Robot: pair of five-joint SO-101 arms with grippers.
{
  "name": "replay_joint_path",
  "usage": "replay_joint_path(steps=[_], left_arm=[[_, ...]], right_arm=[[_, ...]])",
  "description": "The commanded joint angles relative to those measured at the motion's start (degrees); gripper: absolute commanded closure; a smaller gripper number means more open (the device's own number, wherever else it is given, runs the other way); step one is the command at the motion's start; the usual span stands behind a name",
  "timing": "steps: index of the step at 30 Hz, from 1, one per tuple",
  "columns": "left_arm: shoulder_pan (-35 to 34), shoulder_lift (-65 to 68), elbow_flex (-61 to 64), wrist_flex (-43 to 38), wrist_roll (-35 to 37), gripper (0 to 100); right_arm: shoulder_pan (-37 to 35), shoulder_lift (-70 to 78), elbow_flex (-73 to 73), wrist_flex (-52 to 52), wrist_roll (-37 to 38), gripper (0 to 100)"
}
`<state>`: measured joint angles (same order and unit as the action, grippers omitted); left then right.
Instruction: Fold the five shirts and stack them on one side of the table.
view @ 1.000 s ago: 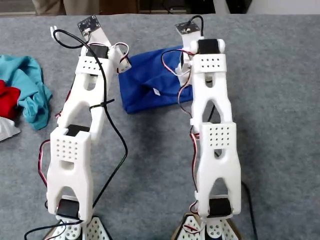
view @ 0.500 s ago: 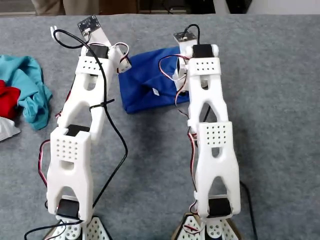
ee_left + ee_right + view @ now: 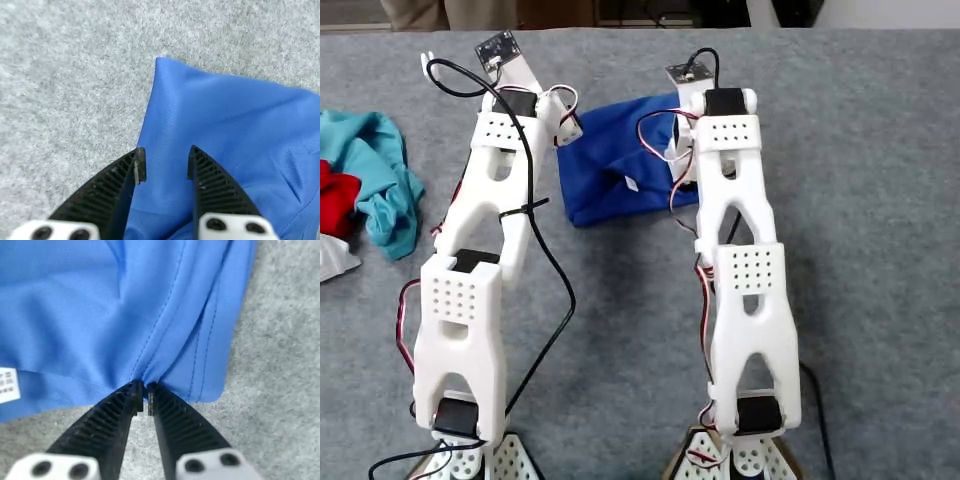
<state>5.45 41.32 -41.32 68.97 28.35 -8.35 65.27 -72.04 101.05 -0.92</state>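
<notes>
Blue shirt lies roughly folded and rumpled on the grey table, at the far middle between the two arms. In the high view the left arm covers its one side and the right arm its other, so its full outline cannot be made out there, and both grippers are hidden under the arms' wrists. The left gripper sits just above the shirt's side edge near a pointed corner, jaws apart with blue cloth showing in the gap; whether the fingertips touch the cloth is hard to tell. The right gripper has its jaws pressed together on a pinch of stitched fold at the shirt's edge, from which creases fan out. A white label shows on the cloth, cut off by the frame. At the table's left edge a teal shirt, a red shirt and a white garment lie bunched together, unfolded, all partly cut off by the frame.
</notes>
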Motion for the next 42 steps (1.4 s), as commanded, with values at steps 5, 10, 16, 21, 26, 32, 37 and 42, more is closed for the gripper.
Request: replay_joint_path(steps=[5,10,16,21,26,32,37,42], left_arm=[[-0.6,-0.5,-3.2,0.4,-0.6,84],[-0.6,-0.5,-3.2,0.4,-0.6,84],[-0.6,-0.5,-3.2,0.3,-0.6,84],[-0.6,-0.5,-3.2,0.3,-0.6,84],[-0.6,-0.5,-3.2,0.1,-0.6,84],[-0.6,-0.5,-3.2,0.0,-0.6,84],[-0.7,-0.4,-3.2,-0.1,-1.2,84],[-0.4,-0.4,-4.2,-2.9,-4.7,84]], right_arm=[[2.3,-0.7,-8.8,1.0,-0.5,99.2],[5.7,-0.8,-12.4,1.1,-0.4,99.2],[6.7,-0.8,-13.4,1.1,0.4,99.2],[8.0,-0.8,-14.9,1.1,0.7,99.2],[8.3,-0.8,-15.2,1.1,0.7,99.2],[8.3,-0.8,-15.0,1.3,0.4,95.9],[8.4,-2.8,-14.4,1.4,0.4,88.5],[8.7,-11.6,-6.5,1.4,0.4,88.5]])
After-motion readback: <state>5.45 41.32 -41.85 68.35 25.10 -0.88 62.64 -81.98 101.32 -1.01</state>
